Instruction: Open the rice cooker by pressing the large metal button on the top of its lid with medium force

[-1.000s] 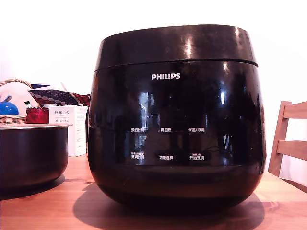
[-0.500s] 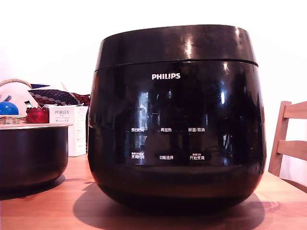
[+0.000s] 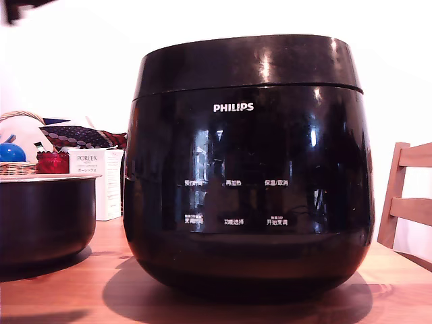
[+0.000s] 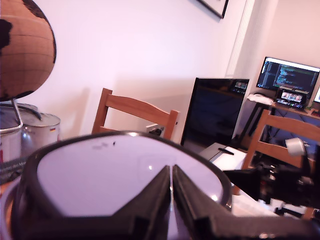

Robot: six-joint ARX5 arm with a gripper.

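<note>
In the exterior view, the rice cooker [image 3: 248, 182] is filling the middle of the frame, sitting on a wooden table [image 3: 81, 290] and casting a wide shadow around its base. Its lid [image 3: 246, 64] is sitting shut, the seam running level across the upper body. At the left edge a dark pot [image 3: 44, 219] with a pale rim is standing apart from the cooker, with a white carton [image 3: 101, 182] and a wicker basket [image 3: 17, 145] showing behind it. A wooden chair back [image 3: 405, 196] is showing at the right edge against a bright white wall. A dark blurred shape [image 3: 23, 7] is poking into the upper left corner.

In the wrist view, the gripper [image 4: 171, 175] is hovering above the lid's [image 4: 100, 170] glossy top, its jaws pressed together with only a thin slit between them. A wooden chair [image 4: 135, 112], a dark screen [image 4: 215, 110], lit monitors [image 4: 287, 75] and a globe [image 4: 22, 47] are standing around the pale-walled room.
</note>
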